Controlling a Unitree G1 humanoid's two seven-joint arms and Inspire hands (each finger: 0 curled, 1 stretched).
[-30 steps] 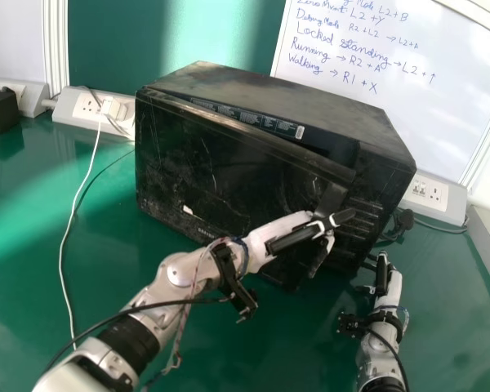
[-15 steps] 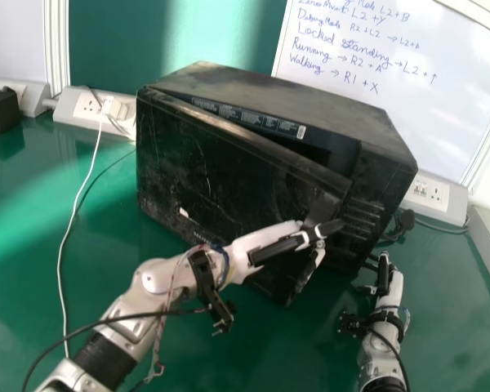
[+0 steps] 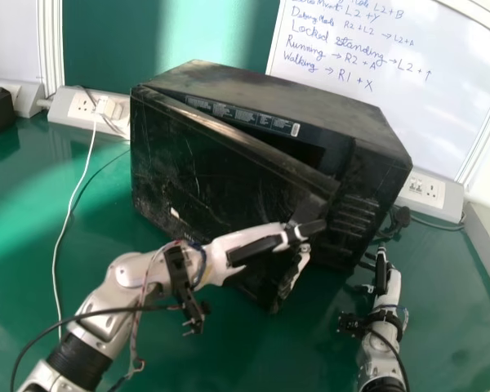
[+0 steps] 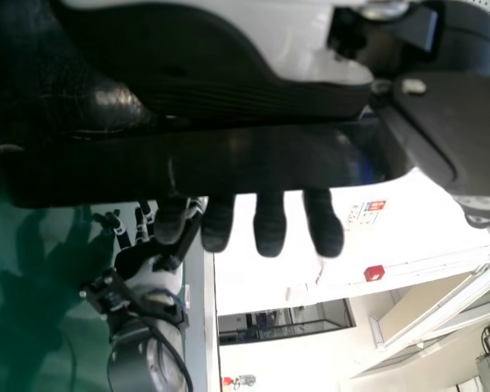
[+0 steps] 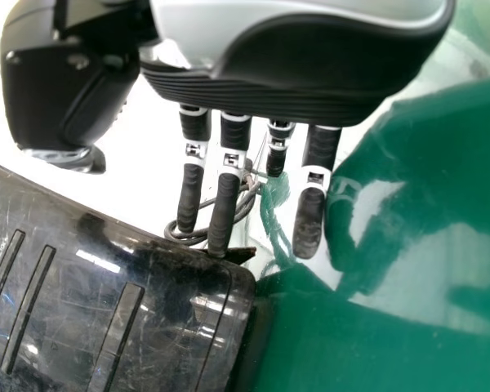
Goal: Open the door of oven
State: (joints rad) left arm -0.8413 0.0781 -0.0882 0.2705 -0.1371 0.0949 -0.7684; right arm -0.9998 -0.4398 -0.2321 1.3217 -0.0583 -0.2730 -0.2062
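Note:
The black oven (image 3: 269, 94) stands at an angle, its door (image 3: 216, 171) ajar, with a gap along the top. My left hand (image 3: 265, 241) is at the door's free edge; in the left wrist view that dark edge (image 4: 229, 163) crosses in front of the left hand (image 4: 269, 229), its straight fingers reaching past it. My right hand (image 3: 381, 273) rests over the table, right of the oven. In the right wrist view the right hand (image 5: 224, 196) is open, its straight fingers beside the slotted oven panel (image 5: 73, 286) and holding nothing.
The green table (image 3: 33, 212) carries a white cable (image 3: 69, 208) on the left. Power sockets (image 3: 86, 106) lie behind at the left, and another socket strip (image 3: 425, 192) behind at the right. A whiteboard (image 3: 425, 49) stands behind the oven.
The oven door has swung farther out, widening the top gap. My left hand has moved left and toward the robot with its free edge. The right hand has kept still.

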